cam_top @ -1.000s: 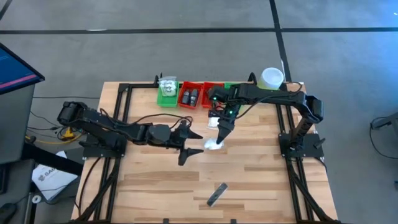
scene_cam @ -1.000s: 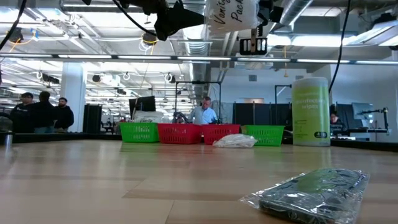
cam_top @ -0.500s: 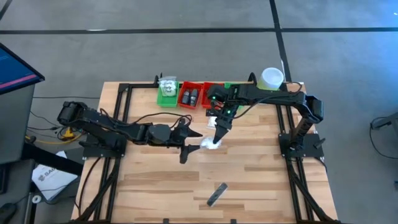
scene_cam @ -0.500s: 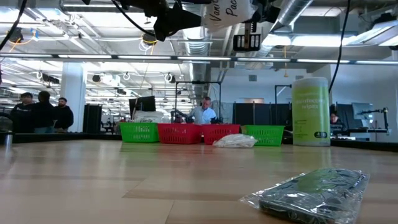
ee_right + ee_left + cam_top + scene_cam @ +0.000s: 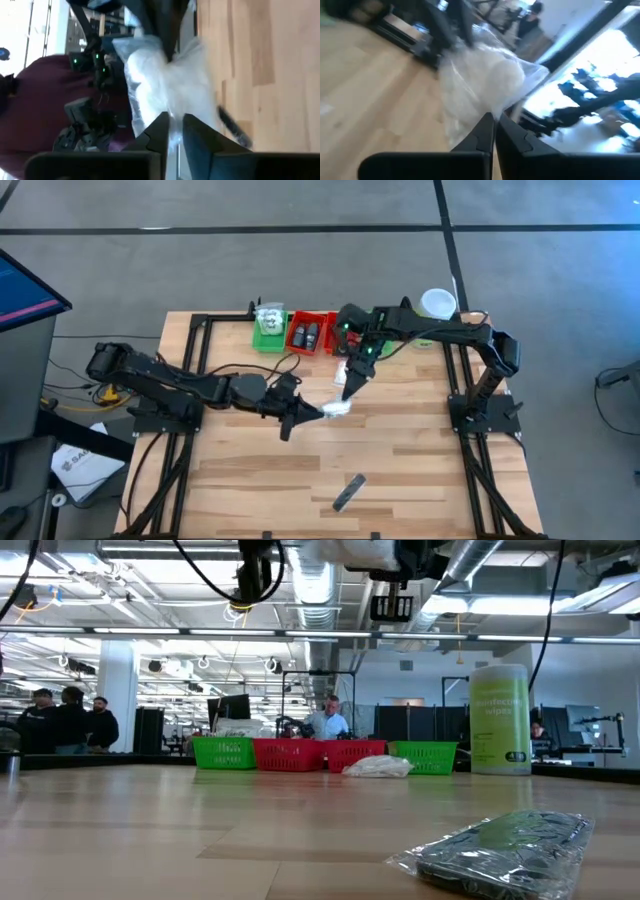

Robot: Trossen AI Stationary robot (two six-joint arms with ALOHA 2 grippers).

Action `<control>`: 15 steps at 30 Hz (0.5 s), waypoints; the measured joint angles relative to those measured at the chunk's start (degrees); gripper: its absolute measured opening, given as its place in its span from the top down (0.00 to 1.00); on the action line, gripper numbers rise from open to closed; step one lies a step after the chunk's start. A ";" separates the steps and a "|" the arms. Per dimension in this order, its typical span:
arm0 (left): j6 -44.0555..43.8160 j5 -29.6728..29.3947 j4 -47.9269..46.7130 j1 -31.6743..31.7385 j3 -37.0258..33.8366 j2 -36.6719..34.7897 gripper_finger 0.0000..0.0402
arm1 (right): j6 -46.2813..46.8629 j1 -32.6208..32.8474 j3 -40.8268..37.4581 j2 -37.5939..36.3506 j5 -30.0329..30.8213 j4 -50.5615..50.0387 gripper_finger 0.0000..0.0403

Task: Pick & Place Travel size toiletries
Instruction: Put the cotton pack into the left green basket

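High view, read from left to right: the left arm reaches across the wooden table toward its middle. The left gripper has its fingers pinched together on one end of a white soft packet, which is lifted above the table. The right gripper meets the packet's other end from the far side; its wrist view shows the fingers slightly parted with the plastic between them. At the far edge sit green and red trays and a canister. Near the front edge lies a dark grey flat bar in clear wrap.
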 joint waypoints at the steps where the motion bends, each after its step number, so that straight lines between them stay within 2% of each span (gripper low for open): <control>1: -1.35 1.67 -0.21 0.38 0.00 -0.52 1.00 | -0.05 -0.51 0.61 -0.01 -0.01 -0.01 0.86; 7: -9.62 12.48 -2.17 2.65 0.00 -2.09 1.00 | -2.62 -2.57 6.59 -0.02 0.24 0.07 0.70; 11: -15.52 14.95 -2.35 4.04 0.02 -2.05 1.00 | -3.86 -1.66 11.29 -0.02 2.66 0.06 0.56; 15: -16.29 15.03 -2.37 5.31 0.02 -2.05 1.00 | -6.19 1.59 13.95 -0.04 5.92 -0.25 0.41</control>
